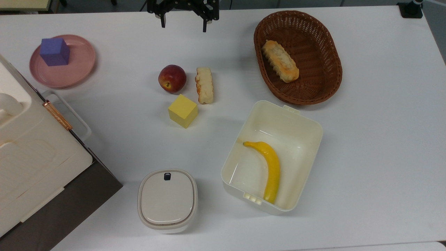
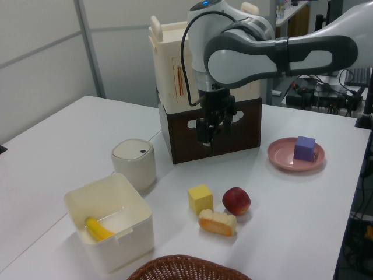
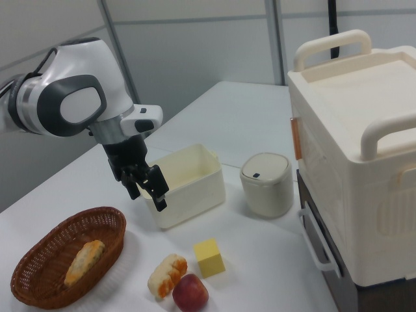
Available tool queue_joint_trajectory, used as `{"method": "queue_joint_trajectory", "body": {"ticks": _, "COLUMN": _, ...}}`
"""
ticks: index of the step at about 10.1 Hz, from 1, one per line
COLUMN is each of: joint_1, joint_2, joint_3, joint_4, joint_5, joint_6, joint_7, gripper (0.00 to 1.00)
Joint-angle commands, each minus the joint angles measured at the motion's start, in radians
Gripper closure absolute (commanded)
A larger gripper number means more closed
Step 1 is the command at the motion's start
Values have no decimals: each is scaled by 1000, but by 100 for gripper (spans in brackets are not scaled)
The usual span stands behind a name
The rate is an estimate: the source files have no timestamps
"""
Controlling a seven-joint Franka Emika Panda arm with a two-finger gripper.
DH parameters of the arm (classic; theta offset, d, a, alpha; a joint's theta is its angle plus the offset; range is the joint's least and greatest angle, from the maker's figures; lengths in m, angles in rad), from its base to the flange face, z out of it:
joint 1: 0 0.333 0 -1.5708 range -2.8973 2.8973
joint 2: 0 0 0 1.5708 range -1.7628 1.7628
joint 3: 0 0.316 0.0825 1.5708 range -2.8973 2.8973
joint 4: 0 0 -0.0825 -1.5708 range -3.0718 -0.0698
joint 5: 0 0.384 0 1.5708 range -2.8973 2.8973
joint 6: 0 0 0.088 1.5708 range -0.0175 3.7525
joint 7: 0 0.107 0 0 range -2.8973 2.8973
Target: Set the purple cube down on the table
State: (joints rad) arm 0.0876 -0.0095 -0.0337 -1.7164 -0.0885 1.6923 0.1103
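The purple cube sits upright on the round pink plate, near the top view's upper left. The white table carries everything. My gripper hangs open and empty above the table's far edge in the top view, well to the right of the plate and apart from the cube. In the left view it hovers in front of the dark crate, left of the plate.
A yellow cube, a peach and a bread piece lie mid-table. A wicker basket holds a pastry. An open cream box holds a banana. A lidded pot and a large cream case stand at the top view's left.
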Motion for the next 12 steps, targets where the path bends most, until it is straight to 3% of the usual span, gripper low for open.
{"method": "queue_joint_trajectory", "body": {"ticks": 1, "joint_1": 12, "joint_2": -15, "joint_3": -23, "joint_4": -14, "joint_5": 19, "joint_6": -14, "joint_7": -7, "gripper": 0}}
{"method": "queue_joint_trajectory", "body": {"ticks": 5, "joint_1": -77, "joint_2": -17, "joint_3": -20, "joint_4": -5, "joint_5": 19, "joint_6": -13, "joint_7": -108, "gripper": 0}}
{"method": "queue_joint_trajectory", "body": {"ticks": 7, "joint_1": -197, "joint_2": -12, "joint_3": -20, "joint_4": -9, "joint_5": 16, "joint_6": -3, "joint_7": -183, "gripper": 0}}
{"method": "queue_joint_trajectory", "body": {"ticks": 9, "joint_1": -332, "joint_2": -7, "joint_3": -20, "joint_4": -29, "joint_5": 18, "joint_6": 3, "joint_7": -445, "gripper": 0}}
{"method": "queue_joint_trajectory", "body": {"ticks": 12, "joint_1": -503, "joint_2": 0, "joint_3": -23, "joint_4": -106, "joint_5": 3, "joint_6": 87, "joint_7": -656, "gripper": 0}}
